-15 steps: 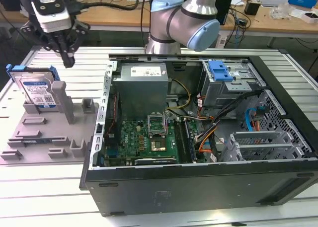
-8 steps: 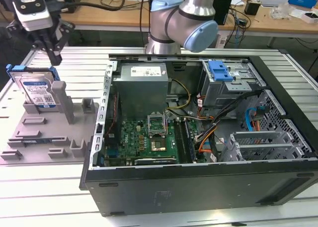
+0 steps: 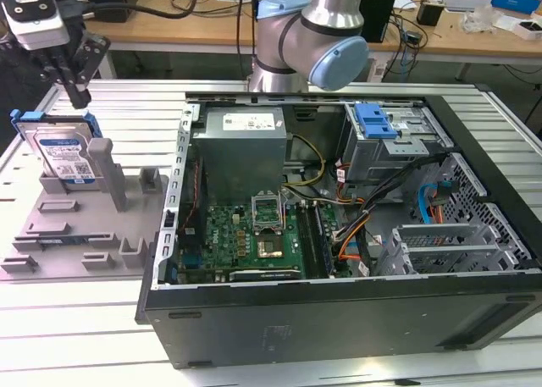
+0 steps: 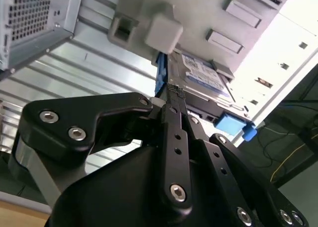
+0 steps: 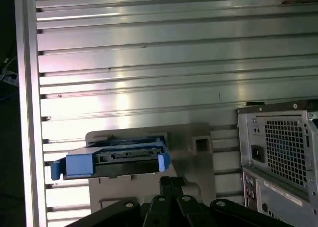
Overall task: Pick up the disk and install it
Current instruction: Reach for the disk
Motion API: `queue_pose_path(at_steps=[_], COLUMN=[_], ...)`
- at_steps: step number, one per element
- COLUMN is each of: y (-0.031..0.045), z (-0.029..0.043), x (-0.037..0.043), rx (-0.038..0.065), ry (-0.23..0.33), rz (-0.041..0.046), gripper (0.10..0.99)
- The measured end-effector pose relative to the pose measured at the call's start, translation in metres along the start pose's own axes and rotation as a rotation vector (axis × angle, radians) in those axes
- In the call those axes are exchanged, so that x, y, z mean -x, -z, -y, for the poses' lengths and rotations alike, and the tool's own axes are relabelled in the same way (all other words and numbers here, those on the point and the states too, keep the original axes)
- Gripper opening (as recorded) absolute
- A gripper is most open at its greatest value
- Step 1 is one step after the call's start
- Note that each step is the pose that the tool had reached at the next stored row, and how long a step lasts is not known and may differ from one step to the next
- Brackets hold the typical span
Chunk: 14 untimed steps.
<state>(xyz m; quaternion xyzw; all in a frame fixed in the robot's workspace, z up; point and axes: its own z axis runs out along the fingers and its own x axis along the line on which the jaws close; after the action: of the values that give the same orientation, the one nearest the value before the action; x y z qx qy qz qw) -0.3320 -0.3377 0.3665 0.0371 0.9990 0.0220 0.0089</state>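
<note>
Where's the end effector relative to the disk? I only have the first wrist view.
Observer: In the exterior view the end effector hangs just above the disk, near its upper edge. They don't touch.
Operator: How's the disk sitting?
Observer: It leans nearly upright in a gray fixture at the exterior view's left, with its white-and-blue label showing.
Operator: Is the case open?
Observer: Yes. The computer case lies on its side with the cover off and the motherboard exposed.
</note>
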Motion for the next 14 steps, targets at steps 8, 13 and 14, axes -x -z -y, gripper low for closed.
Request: queue_pose_path(at_steps=[8, 13, 14], y=[-0.0038, -0.0038, -0.0038], z=[-0.0116, -0.0117, -0.0116], x=[-0.0236, -0.0236, -0.0236], rx=[0.0, -0.001, -0.001], ry=[0.0, 0.0, 0.0], rz=[-0.0048, -0.0094, -0.0104], gripper=[0.106, 0.106, 0.106])
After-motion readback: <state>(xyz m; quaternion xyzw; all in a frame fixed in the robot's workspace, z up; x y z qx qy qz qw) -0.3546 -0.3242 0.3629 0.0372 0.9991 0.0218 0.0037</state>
